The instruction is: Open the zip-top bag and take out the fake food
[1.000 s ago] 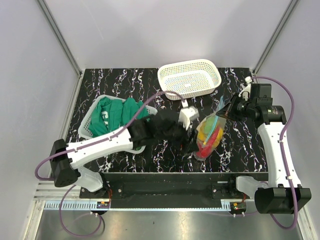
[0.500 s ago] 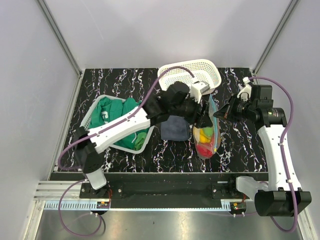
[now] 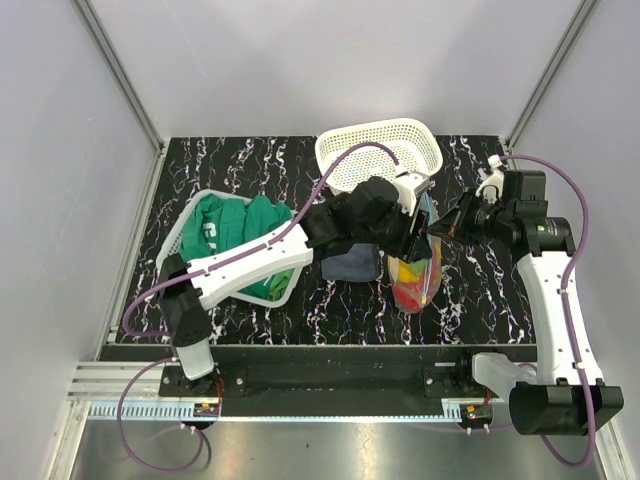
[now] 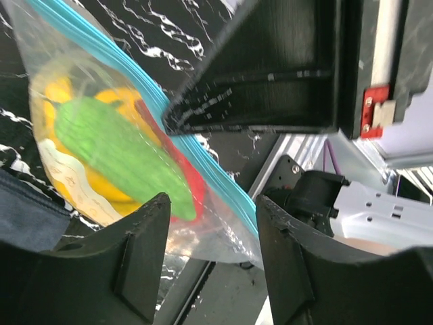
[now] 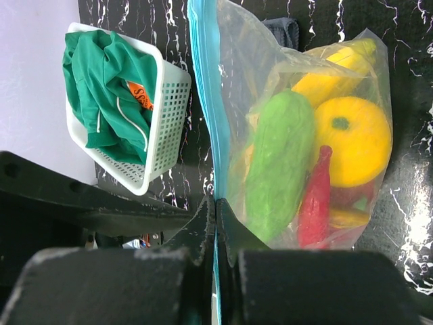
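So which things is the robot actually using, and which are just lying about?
In use: zip-top bag, fake food inside it, right gripper shut on the zip strip, left gripper open.
Lying about: dark blue cloth, green clothing in a white basket, second white basket.

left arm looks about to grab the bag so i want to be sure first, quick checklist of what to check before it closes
1. right gripper pinching the zip strip of the zip-top bag: ok, jaws shut on the teal band.
2. left gripper open: ok, jaws apart.
3. bag lined up with its gap: ok, the bag's edge shows between the jaws in the left wrist view.
4. only one wall of the mouth in that gap: cannot tell.
5. mouth open: not ok, the strip reads as one sealed band.
6. fake food all inside: ok.
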You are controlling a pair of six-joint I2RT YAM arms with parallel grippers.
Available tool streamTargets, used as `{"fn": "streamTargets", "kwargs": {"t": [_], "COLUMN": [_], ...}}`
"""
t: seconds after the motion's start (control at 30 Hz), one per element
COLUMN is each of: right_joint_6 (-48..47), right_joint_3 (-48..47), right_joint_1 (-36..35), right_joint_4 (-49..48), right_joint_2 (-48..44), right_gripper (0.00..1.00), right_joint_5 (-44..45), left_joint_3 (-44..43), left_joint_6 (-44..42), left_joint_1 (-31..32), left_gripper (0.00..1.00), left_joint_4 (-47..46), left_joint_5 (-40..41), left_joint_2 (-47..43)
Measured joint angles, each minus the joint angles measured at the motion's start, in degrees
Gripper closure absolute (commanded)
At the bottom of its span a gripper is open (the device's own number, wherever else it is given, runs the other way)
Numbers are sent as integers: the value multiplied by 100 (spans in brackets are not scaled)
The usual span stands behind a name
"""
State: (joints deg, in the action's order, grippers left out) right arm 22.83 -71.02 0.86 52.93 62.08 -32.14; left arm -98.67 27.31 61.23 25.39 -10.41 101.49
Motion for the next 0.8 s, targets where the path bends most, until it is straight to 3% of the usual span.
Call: {"fn": "streamTargets", "kwargs": {"t": [0.27, 0.4, 0.53, 0.63, 0.7, 0.77, 0.8], "right_joint_6": [24, 92, 122, 129, 133, 199, 238], "right_joint_3": [0, 0, 0, 0, 0, 0, 0], "right_joint_1": [0, 0, 0, 0, 0, 0, 0], "right_joint_4": [11, -55, -85, -83, -83, -70, -59], "right_joint_2": [-68, -136, -225, -262, -271, -273, -273], "right_gripper": [100, 100, 100, 100, 82, 80, 75], "right_joint_5": [0, -44, -52, -50, -33, 131, 254], "left_joint_3": [-175, -179, -181, -181, -190, -238, -282], "left_joint_6": [66, 92, 90, 83, 57, 28, 17], "left_joint_1": [-4, -4, -4, -7, -7, -20, -35], "left_gripper": [60, 73, 100, 100, 100, 100, 100], "left_joint_4": [50, 127, 186, 197, 199, 201, 195], "left_joint_5": [184, 264, 330, 350, 361, 361, 354], "left_joint_2": [254, 345, 367, 367, 369, 396, 424]}}
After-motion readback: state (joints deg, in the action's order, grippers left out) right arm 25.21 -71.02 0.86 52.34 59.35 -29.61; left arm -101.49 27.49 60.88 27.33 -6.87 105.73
